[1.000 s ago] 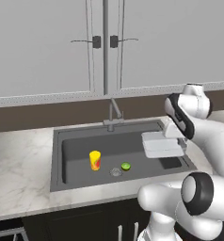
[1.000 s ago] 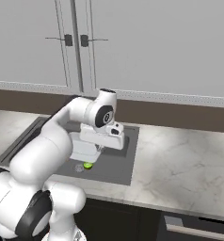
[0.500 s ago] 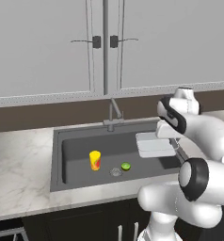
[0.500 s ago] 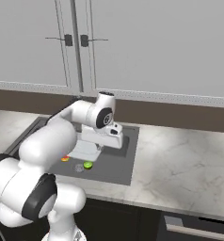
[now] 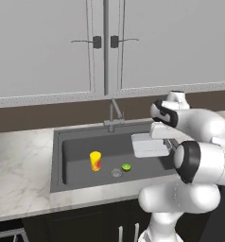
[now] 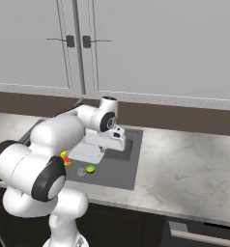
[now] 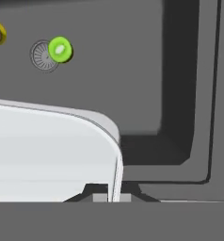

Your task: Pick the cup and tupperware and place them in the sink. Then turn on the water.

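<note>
I had the gripper (image 7: 113, 197) clamped on the rim of the tupperware (image 5: 150, 145), held above the right side of the sink (image 5: 79, 156); the cup (image 5: 95, 161) stood inside, left of the drain. Next I judged: lower, release, then the faucet (image 5: 115, 115).

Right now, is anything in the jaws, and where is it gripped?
Yes: the tupperware, pinched by its rim wall at one end, jaws shut on that thin edge, carried above the sink.
</note>
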Motion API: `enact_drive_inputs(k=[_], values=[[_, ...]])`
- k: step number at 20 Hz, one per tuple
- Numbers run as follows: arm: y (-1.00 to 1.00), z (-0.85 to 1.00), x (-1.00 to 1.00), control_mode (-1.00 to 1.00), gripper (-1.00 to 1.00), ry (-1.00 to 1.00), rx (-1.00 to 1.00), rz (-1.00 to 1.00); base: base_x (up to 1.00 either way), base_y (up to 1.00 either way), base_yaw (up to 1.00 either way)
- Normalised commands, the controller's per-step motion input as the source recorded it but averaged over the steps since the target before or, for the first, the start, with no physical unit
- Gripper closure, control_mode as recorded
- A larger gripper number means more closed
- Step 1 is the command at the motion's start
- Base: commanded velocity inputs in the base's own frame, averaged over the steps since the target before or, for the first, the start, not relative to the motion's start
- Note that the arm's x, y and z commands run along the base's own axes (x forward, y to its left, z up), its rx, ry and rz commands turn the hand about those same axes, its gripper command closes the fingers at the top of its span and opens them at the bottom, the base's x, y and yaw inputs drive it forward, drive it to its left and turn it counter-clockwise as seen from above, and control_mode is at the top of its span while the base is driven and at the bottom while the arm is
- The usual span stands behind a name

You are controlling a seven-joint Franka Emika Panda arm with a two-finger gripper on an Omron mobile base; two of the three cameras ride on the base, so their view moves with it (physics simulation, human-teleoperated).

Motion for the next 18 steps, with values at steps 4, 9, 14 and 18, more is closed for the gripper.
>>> enact_drive_inputs(k=[4, 9, 14, 18], values=[[0.0, -0.23, 0.32, -1.0, 1.0, 0.0, 0.01, 0.0, 0.0, 0.0, 0.0], [0.0, -0.22, 0.35, -1.0, 1.0, 0.0, 0.0, 0.0, 0.0, 0.0, 0.0], [0.0, -0.2, 0.34, -1.0, 1.0, 0.0, 0.0, 0.0, 0.0, 0.0, 0.0], [0.0, -0.16, 0.27, -1.0, 1.0, 0.0, 0.0, 0.0, 0.0, 0.0, 0.0]])
